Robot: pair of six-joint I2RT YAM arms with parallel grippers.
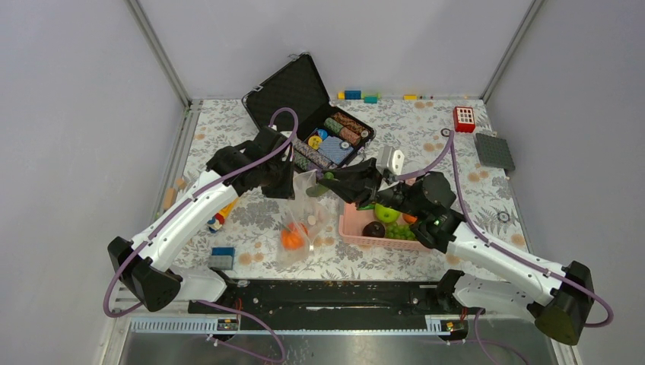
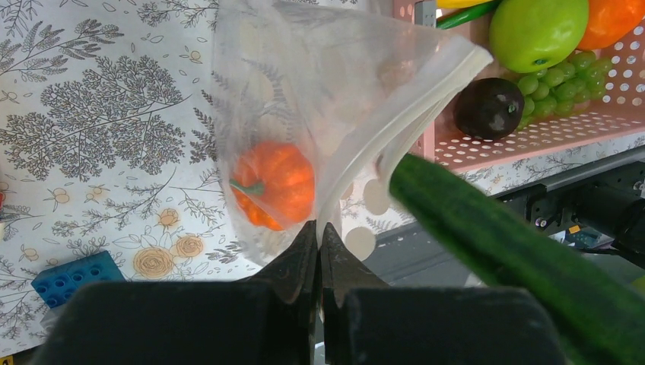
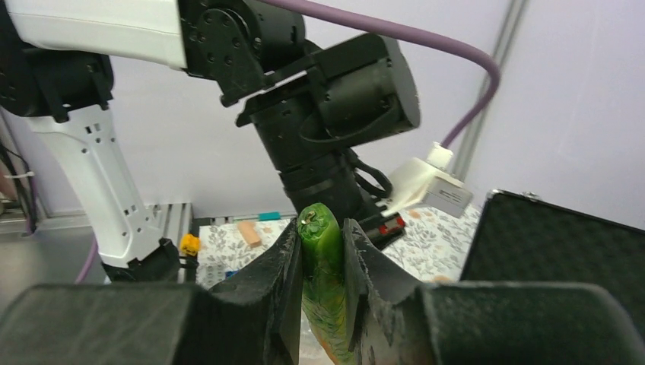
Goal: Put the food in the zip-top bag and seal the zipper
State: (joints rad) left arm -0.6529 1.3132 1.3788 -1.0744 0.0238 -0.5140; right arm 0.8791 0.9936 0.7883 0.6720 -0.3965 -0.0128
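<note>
Pinches the likely limp, slippery zip-top bag (image 2: 319, 91) by its firmer mouth edge in the pressed-together left gripper (image 2: 319, 228), left of the pink basket (image 2: 563, 125), orange pumpkin (image 2: 274, 182) inside, and clamps the seemingly stiff, dark green cucumber (image 2: 494, 247) near one end in the right gripper (image 3: 321, 228), just beside that mouth.

— What sort of place is this?
— Probably a robotics lab. Plain grey panels (image 1: 68, 114) in an aluminium frame (image 1: 158, 49) enclose a table (image 1: 426, 114), with two robot arms (image 1: 182, 217) on a black base rail (image 1: 335, 296).
</note>
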